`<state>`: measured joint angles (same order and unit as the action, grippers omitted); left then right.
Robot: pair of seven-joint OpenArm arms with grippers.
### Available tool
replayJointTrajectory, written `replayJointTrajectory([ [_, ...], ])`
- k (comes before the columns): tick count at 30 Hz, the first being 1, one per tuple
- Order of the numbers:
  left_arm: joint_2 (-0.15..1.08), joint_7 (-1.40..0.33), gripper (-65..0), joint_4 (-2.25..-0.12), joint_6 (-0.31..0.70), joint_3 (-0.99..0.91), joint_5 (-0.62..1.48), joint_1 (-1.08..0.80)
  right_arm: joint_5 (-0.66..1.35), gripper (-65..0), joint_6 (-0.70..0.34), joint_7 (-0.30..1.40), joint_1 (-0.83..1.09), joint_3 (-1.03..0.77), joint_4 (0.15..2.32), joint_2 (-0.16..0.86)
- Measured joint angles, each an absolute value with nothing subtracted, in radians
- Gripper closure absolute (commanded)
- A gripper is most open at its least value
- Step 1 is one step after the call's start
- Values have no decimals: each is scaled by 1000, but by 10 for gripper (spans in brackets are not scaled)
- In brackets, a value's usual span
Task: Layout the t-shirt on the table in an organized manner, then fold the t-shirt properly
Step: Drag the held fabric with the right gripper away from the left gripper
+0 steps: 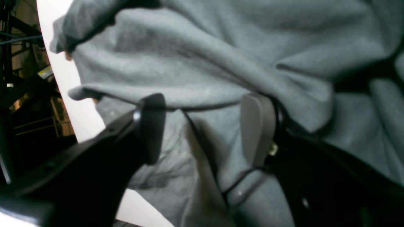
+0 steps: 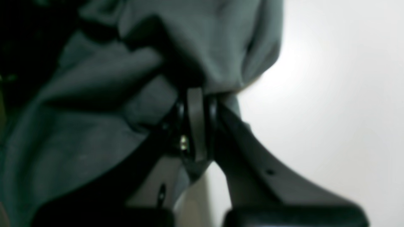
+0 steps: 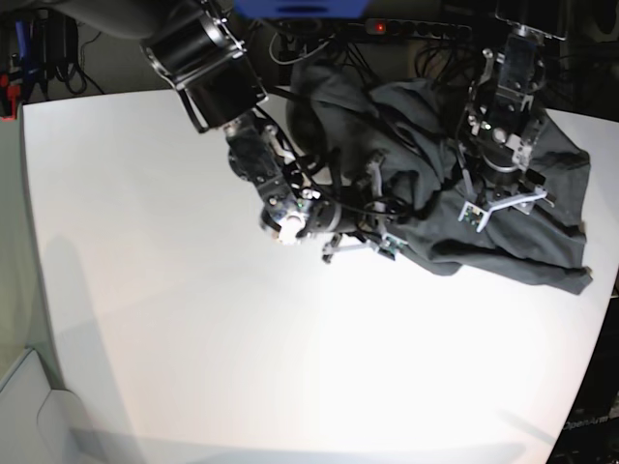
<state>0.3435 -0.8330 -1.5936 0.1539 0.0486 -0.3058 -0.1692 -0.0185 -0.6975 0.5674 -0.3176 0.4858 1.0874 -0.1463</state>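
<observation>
Charcoal cloth is pinched tight in the right gripper (image 2: 197, 94), jaws clamped on a fold of the t-shirt (image 3: 503, 222). Left gripper (image 1: 202, 126) hangs spread over the crumpled shirt, holding nothing. Garment bunched beneath both, white counter (image 3: 193, 338) stretching beyond.

Base view: the table (image 3: 193, 338) is evenly lit from above, with mild glare and curved edges. Right wrist view: dim, soft-focused; the t-shirt (image 1: 221, 56) is blurred.
</observation>
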Motion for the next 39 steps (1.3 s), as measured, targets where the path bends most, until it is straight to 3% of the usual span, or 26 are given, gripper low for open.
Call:
replayJointTrajectory([
  [6,350,-831,-378,-1593,155,49,-302,-170,-28,0,-698,602,-379,483,1127,-142],
  [13,353,-828,-378,-1594,159,47,-294,-171,-21,0,-709,788,-476,483,1392,-34],
  [20,315,-909,-379,-1670,187,59,-255,-171,9,0,-723,960,-556,498,1682,-19],
  [24,298,-985,-379,-1684,202,64,-253,-149,-20,0,-706,979,-559,522,1777,-19],
  [32,325,-1001,-379,-1692,204,55,-257,-151,-5,-4,-707,953,-415,705,1767,-34],
  [39,363,-997,-379,-1690,208,2,-249,-177,-13,-163,-706,922,-395,749,1738,12],
])
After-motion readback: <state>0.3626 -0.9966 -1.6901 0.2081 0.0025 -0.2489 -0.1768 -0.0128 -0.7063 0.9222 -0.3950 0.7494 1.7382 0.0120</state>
